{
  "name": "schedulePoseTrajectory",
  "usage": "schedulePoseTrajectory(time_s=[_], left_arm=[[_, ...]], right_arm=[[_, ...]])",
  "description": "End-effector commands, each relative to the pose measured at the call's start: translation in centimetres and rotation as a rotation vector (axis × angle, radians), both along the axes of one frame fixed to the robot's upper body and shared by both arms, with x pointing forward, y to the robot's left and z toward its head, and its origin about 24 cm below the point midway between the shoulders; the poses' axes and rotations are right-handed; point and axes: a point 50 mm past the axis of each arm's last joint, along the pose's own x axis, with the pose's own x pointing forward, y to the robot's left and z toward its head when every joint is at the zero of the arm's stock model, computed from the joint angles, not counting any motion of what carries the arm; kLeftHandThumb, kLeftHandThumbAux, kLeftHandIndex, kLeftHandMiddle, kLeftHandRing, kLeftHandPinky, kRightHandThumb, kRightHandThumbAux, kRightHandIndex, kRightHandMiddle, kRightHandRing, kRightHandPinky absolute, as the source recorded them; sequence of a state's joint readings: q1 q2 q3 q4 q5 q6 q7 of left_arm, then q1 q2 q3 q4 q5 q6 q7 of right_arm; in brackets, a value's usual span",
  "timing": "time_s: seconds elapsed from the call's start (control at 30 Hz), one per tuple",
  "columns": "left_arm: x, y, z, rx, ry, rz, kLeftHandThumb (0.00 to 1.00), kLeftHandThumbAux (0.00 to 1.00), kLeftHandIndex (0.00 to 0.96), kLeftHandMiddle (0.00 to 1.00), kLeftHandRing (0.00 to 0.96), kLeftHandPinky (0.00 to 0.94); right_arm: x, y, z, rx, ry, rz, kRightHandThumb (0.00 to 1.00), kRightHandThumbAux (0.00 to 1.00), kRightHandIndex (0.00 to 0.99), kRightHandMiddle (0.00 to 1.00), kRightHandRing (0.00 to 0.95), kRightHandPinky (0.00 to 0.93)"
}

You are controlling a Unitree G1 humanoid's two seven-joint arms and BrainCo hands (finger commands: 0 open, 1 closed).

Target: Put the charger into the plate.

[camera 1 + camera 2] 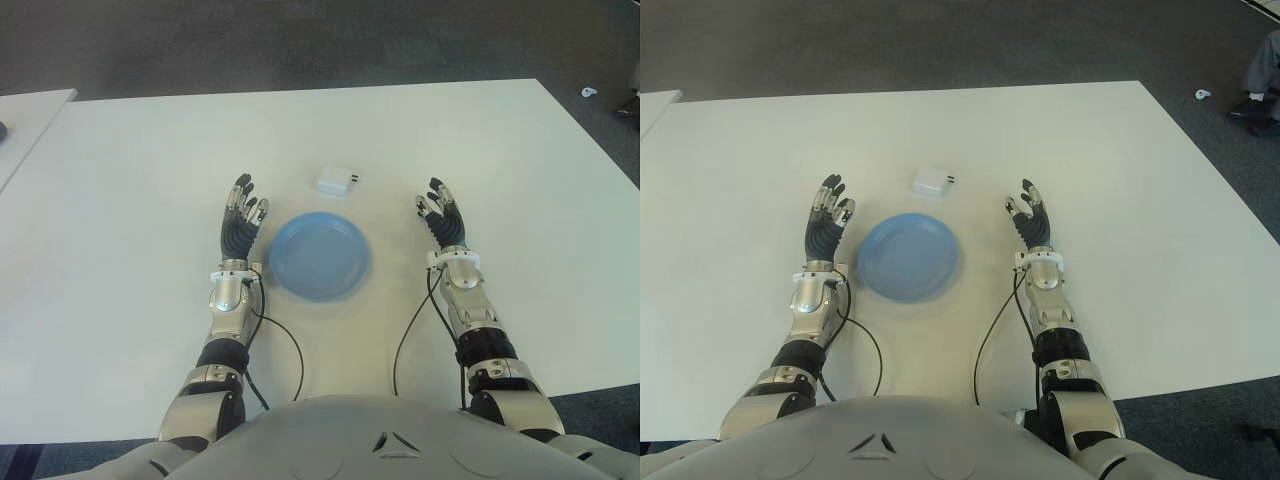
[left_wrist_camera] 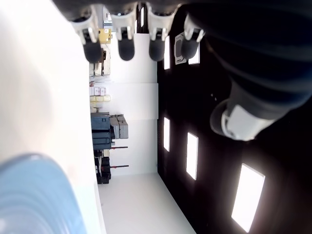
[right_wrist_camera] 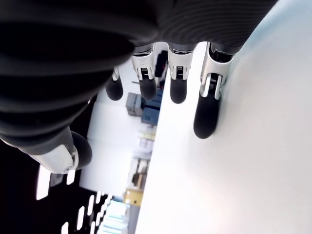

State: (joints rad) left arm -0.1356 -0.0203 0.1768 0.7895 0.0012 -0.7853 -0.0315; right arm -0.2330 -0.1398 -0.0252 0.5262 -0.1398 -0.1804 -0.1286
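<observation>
Nearest the robot, the left hand (image 1: 241, 222) and right hand (image 1: 442, 218) flank the blue plate (image 1: 320, 255) on the white table (image 1: 520, 200), both with fingers spread and holding nothing. Just beyond the plate's far rim lies the white charger (image 1: 337, 181), untouched. Being small and smooth, it could slip from the fingers or skid away under a poorly centred grasp.

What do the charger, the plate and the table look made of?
Charger: likely hard white plastic, smooth boxy shell. Plate: blue, probably plastic, with a soft sheen and ringed rim. Table: matte white, perhaps laminate. Both hands, left and right, are open.
</observation>
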Motion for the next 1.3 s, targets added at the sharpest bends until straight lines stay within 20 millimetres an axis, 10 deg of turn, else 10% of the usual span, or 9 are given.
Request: schedulePoseTrajectory(time_s=[0.03,1.3], left_arm=[[-7.9,-0.6,-7.3,-0.081,0.383,0.036,0.107,0.567,0.0,0.027,0.041,0.096],[-2.6,1.6,-3.8,-0.024,0.227,0.111,0.083,0.628,0.0,0.063,0.075,0.118]], right_arm=[[1.9,2.2,2.3,-0.054,-0.022,0.047,0.519,0.517,0.002,0.068,0.1,0.181],[6.4,3.4,3.8,-0.532,-0.173,0.154,0.443,0.476,0.0,0.035,0.088,0.191]])
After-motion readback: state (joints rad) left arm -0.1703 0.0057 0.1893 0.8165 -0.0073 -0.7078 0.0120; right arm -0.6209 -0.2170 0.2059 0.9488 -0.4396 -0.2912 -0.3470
